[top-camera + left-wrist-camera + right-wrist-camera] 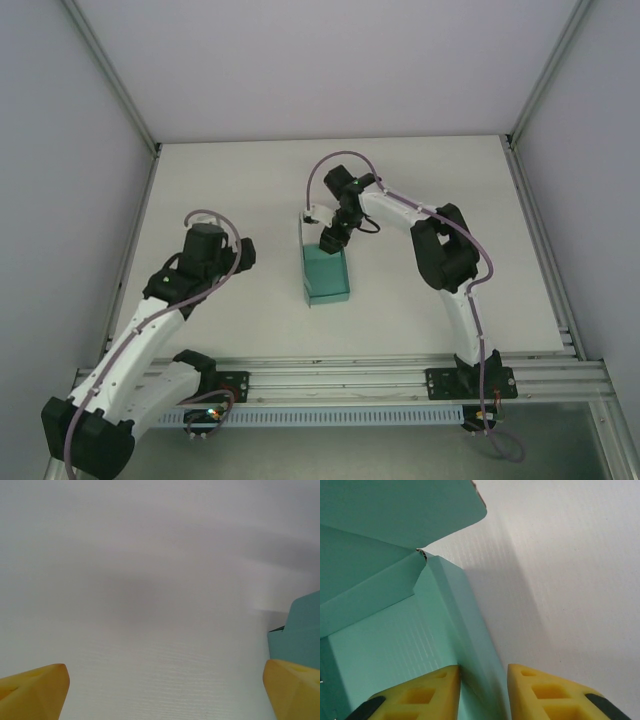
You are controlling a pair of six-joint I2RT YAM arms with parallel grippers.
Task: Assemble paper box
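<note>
The right claw (484, 671) straddles the far wall (470, 625) of the paper box (327, 270), one yellow finger (425, 695) inside the box and the other outside. The two stand close on either side of the thin card. Whether they already pinch it or just flank it cannot be told. From above, this claw sits at the box's far right corner.

The box lies near the middle of the worktop (450, 220), its long sides running from the near edge toward the far edge. Its side walls are up, so it already forms a shallow open tray. A short flap (375, 592) is folded across the far end, and a large lid flap (395, 510) stands up along the left long side, not yet brought down.

The left claw (165, 666) is spread wide over bare worktop toward the left edge, well apart from the box, whose teal side shows at the right border of its wrist view.

The step in hand looks like taking hold of the far wall, to square it or to steady the tray. The next move probably calls for a firm but light pinch, since the card would crease easily. The left claw would then need to come across to help fold the lid over and tuck it in.

No brand, label or other writing can be read on the box or worktop.
</note>
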